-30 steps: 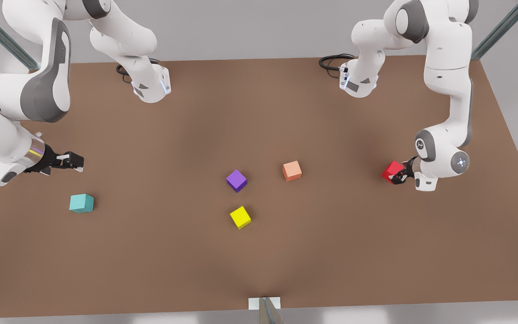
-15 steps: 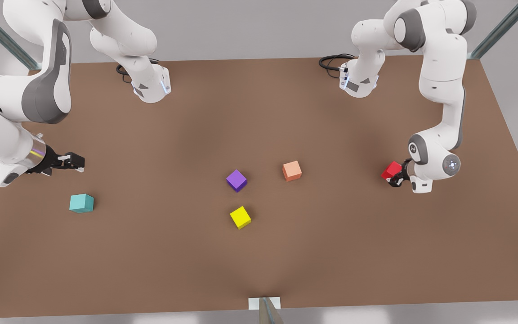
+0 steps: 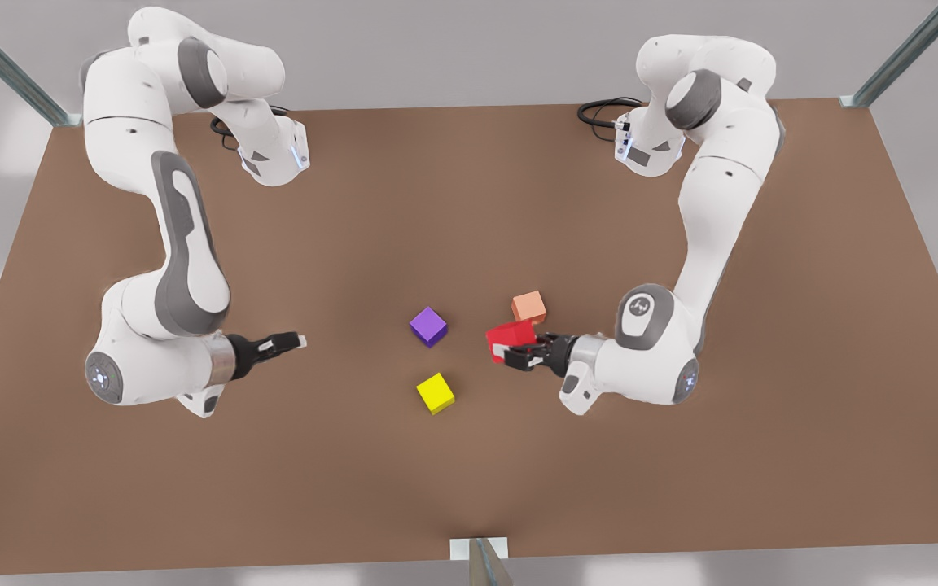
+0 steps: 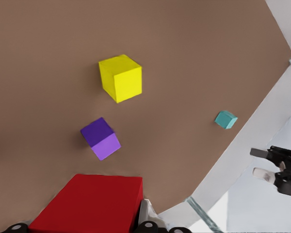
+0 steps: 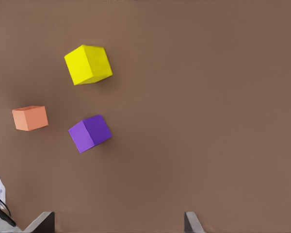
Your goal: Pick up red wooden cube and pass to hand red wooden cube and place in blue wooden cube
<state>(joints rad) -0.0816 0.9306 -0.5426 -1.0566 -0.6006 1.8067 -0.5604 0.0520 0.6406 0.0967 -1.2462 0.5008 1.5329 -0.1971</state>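
Two grippers: the left gripper point(image 3: 510, 355) and the right gripper point(image 3: 294, 341) point at each other across the middle of the table point(image 3: 469, 203), well apart.
Left gripper: on the front view's right, its jaws clamped on the red wooden cube point(image 3: 511, 335); one finger point(image 4: 145, 216) lies against the cube's side in the left wrist view.
Red cube and jaws: the red wooden cube sits between the jaws, held above the table, just beside the salmon-orange cube point(image 3: 528, 308).
Red cube's look: bright red, plain matte faces, same size as the other cubes.
Right gripper: on the front view's left, fingers apart and holding nothing; its fingertips point(image 5: 41, 222) frame bare table in the right wrist view.
Blue wooden cube point(image 4: 226, 119): teal, resting on the table near its edge in the left wrist view.
Other cubes: the purple cube point(image 3: 428, 325) and the yellow cube point(image 3: 435, 393) lie between the two grippers.
Change: half a second ago the red cube hung over the table on the front view's right; both arms have since swung inward.
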